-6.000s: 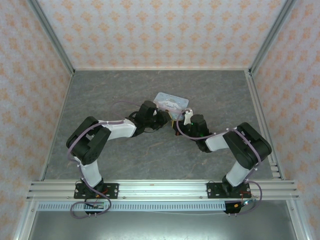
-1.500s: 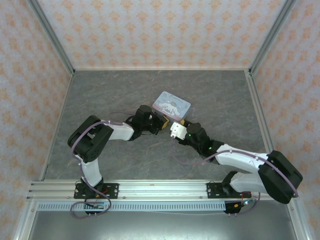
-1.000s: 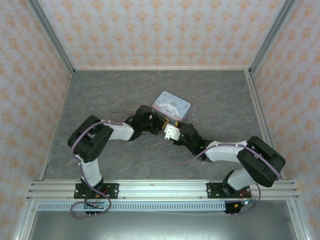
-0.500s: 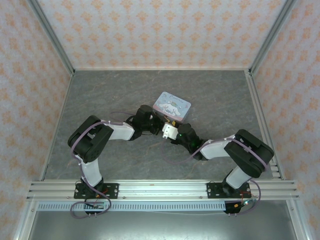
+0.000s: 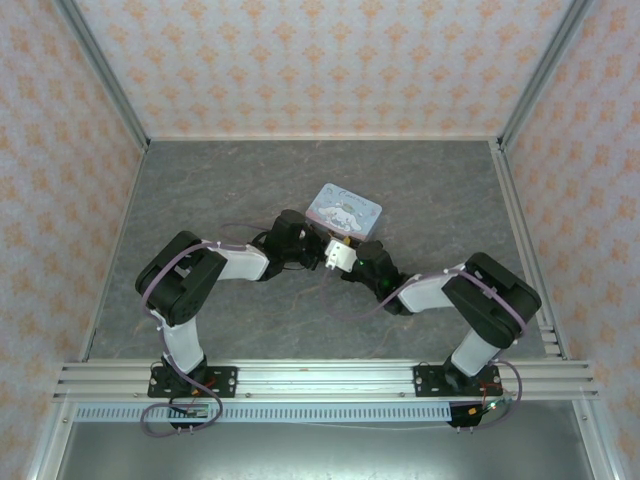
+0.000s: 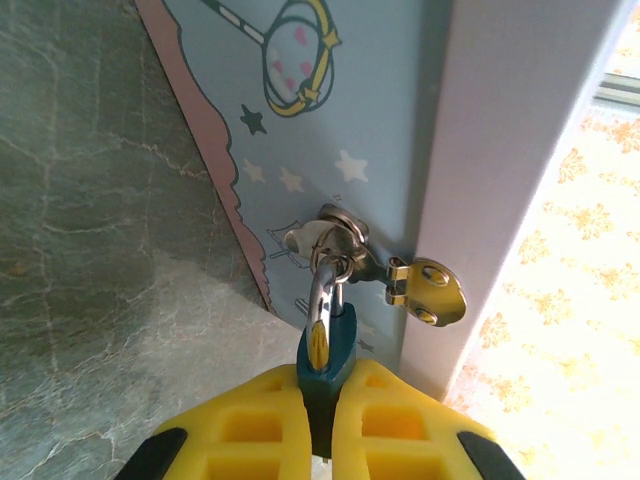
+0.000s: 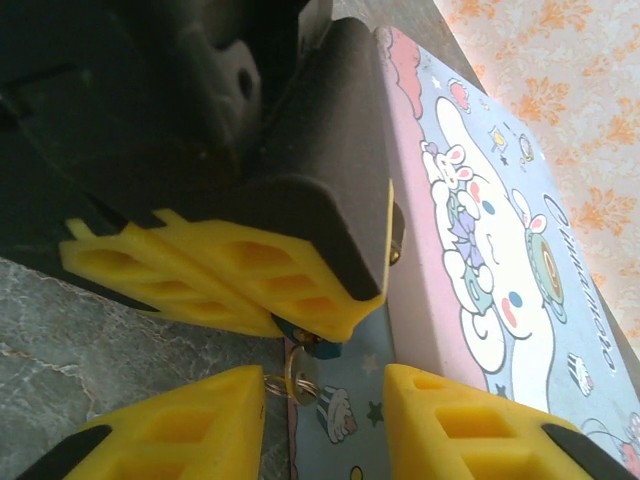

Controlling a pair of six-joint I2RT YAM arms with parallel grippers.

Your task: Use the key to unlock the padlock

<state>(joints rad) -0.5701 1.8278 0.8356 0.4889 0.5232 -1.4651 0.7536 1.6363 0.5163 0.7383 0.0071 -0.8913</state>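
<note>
In the left wrist view the small teal padlock (image 6: 327, 352) is clamped between my left gripper's (image 6: 322, 425) yellow fingers. Its silver shackle hangs through the hasp (image 6: 345, 240) on the pale blue cartoon tin (image 6: 330, 110). From the right wrist view, the key (image 7: 303, 377) sticks out of the padlock's (image 7: 318, 347) underside with a small ring on it. My right gripper (image 7: 325, 380) is open around the key, one fingertip (image 7: 235, 395) against the ring. From above, both grippers meet just in front of the tin (image 5: 345, 210): left gripper (image 5: 316, 247), right gripper (image 5: 343, 259).
The tin sits mid-table on the grey stone-patterned surface (image 5: 220, 190). Patterned walls and metal frame rails (image 5: 525, 240) enclose the workspace. My left gripper's black housing (image 7: 200, 120) looms right above the right fingers.
My right gripper has turned at the padlock held by the left gripper, and its jaws have narrowed around the key. The left arm and the tin stayed put.
</note>
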